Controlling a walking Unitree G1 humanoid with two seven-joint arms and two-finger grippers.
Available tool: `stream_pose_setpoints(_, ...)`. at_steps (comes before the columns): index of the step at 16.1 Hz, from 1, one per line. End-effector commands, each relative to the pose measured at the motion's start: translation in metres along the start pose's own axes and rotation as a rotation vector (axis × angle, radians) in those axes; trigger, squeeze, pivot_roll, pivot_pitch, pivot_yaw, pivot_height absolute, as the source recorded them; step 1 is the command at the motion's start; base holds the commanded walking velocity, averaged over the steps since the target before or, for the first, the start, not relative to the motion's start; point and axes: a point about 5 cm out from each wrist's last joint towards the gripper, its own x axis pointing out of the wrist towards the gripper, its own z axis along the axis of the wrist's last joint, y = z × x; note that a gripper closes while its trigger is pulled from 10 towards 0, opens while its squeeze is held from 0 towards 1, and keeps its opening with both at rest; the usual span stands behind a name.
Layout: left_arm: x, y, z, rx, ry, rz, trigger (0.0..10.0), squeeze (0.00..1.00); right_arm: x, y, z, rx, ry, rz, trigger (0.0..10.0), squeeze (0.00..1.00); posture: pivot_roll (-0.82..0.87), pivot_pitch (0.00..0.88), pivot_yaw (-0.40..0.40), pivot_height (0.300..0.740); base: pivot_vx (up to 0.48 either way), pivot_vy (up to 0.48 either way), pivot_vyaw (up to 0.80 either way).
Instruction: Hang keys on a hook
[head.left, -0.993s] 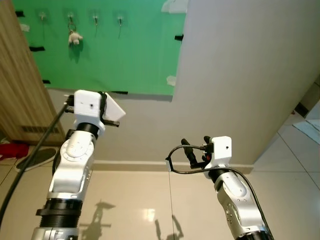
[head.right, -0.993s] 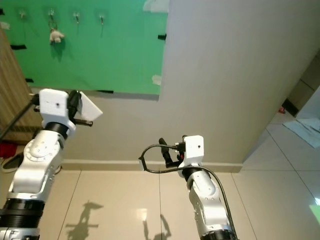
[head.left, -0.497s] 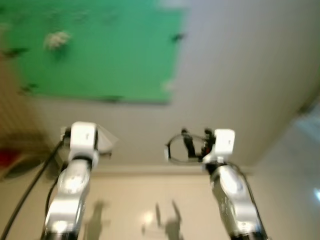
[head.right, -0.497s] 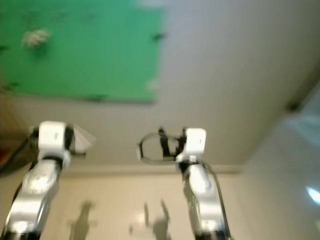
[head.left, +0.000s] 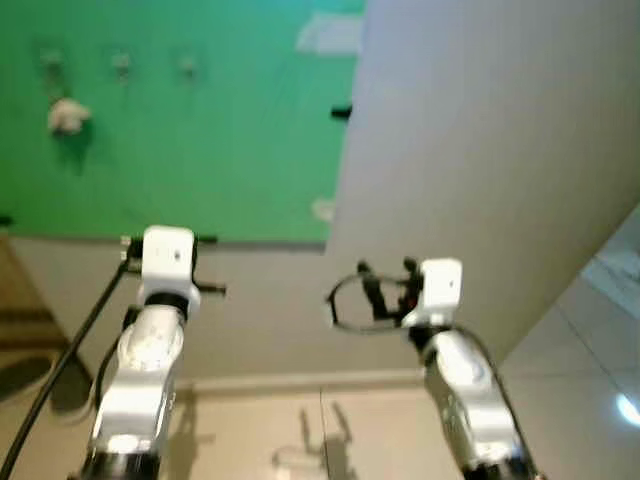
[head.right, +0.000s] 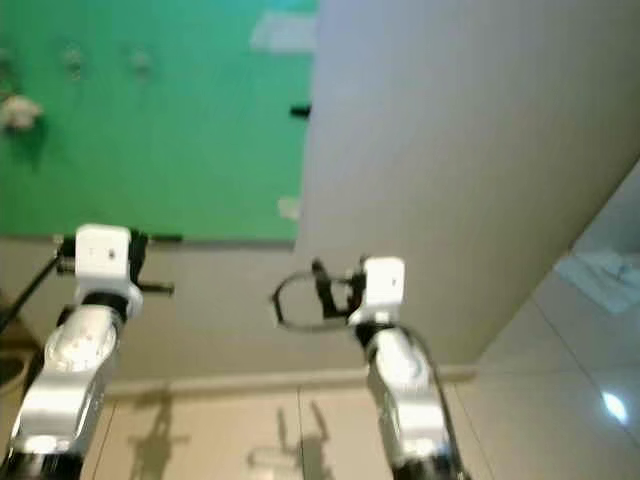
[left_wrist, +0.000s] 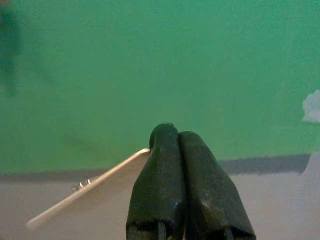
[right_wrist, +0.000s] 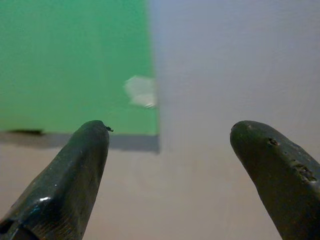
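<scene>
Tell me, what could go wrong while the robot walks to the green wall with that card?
1. The left fingers are shut on just the edge of a thin card, which sticks out sideways; it might slip out.
2. The hooks look blurry and sit high on the green sheet, so the robot may aim badly.

Left pincer (left_wrist: 178, 150) apparently raised nearer sheet (head.left: 200, 130) (blurred).

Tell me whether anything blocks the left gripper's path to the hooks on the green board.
Nothing visible does. The left gripper, shut on a pale flat piece, sits near the green board's lower edge; bare board lies between it and the hooks. One hook holds a white plush.
</scene>
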Motion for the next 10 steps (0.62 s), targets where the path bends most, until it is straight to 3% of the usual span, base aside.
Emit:
stream_pose_setpoints(1, -0.002, -0.009, 0.004, 0.015, -0.008, -0.012, 10.0, 0.0, -0.003, -0.011, -0.002, -0.009, 0.014, -0.03, 10.0, 1.0, 0.04, 0.0, -0.06, 0.74, 0.465, 0.0, 0.0)
stream_pose_setpoints(6, -0.001, -0.008, 0.006, 0.022, -0.013, -0.004, 10.0, 0.0, -0.005, -0.008, -0.005, -0.014, 0.024, -0.009, 10.0, 1.0, 0.04, 0.0, -0.057, 0.74, 0.462, 0.0, 0.0)
stream_pose_setpoints(7, 0.003, -0.014, 0.012, 0.014, -0.033, -0.078, 10.0, 0.0, -0.005, -0.008, -0.006, -0.014, 0.029, -0.005, 10.0, 1.0, 0.04, 0.0, -0.062, 0.74, 0.251, 0.0, 0.0)
stream_pose_setpoints(8, 0.016, -0.011, 0.026, 0.051, -0.063, -0.134, 10.0, 0.0, -0.006, -0.008, -0.008, -0.013, 0.044, 0.001, 10.0, 1.0, 0.05, 0.0, -0.072, 0.74, 0.0, 0.0, 0.0)
stream_pose_setpoints(10, 0.031, 0.005, 0.05, -0.008, -0.085, -0.212, 10.0, 0.0, -0.006, -0.007, -0.012, -0.014, 0.064, 0.028, 10.0, 1.0, 0.06, 0.0, -0.078, 0.74, 0.0, 0.0, 0.0)
